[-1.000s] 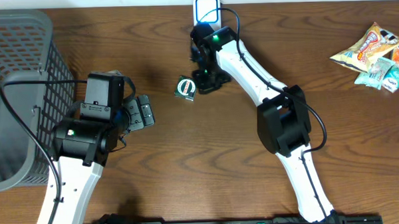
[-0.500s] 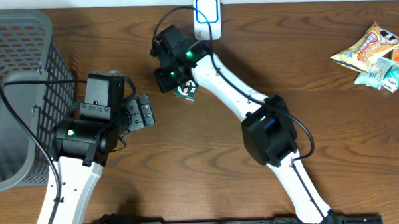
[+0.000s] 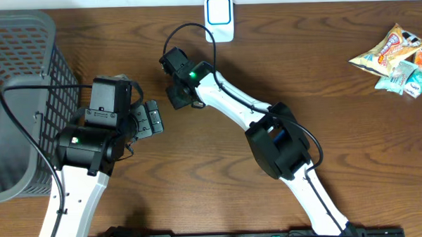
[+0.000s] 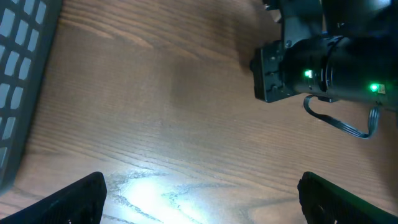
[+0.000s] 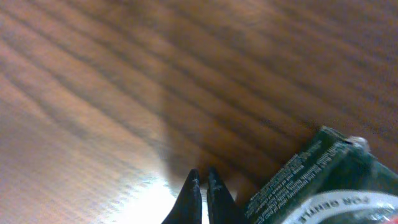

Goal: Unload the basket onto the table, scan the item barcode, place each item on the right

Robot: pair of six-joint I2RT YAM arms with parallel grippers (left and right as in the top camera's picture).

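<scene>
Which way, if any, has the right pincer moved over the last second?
Yes. In the overhead view the right pincer has swung left of the white scanner, which it sat almost directly below a second ago.

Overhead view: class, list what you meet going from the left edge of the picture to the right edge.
In order: grey basket → left tool, open → right tool, shut → white scanner → snack packets.
</scene>
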